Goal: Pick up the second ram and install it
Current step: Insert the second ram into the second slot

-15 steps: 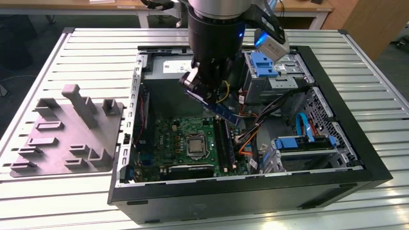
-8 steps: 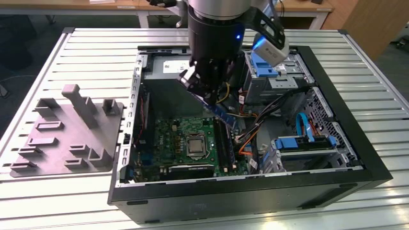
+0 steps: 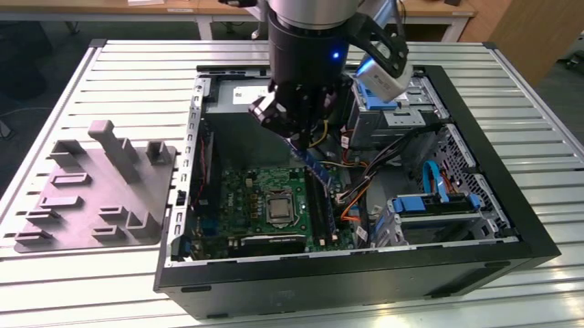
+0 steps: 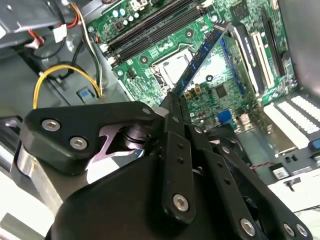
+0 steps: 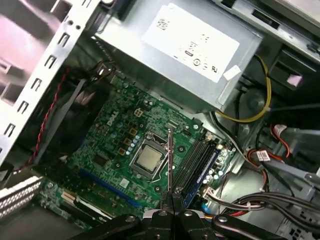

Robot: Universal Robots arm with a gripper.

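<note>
Open computer case (image 3: 319, 280) on slatted table (image 3: 137, 61), fingers (image 4: 175, 131) pinching long narrow blue second ram (image 4: 204, 55)

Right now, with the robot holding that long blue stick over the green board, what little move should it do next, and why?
Probably slide the second ram sideways towards the long black slots before lowering. The gripper is shut on it, and in the first wrist view it hangs above the motherboard, seemingly over the processor socket beside those slots, not seated.
</note>
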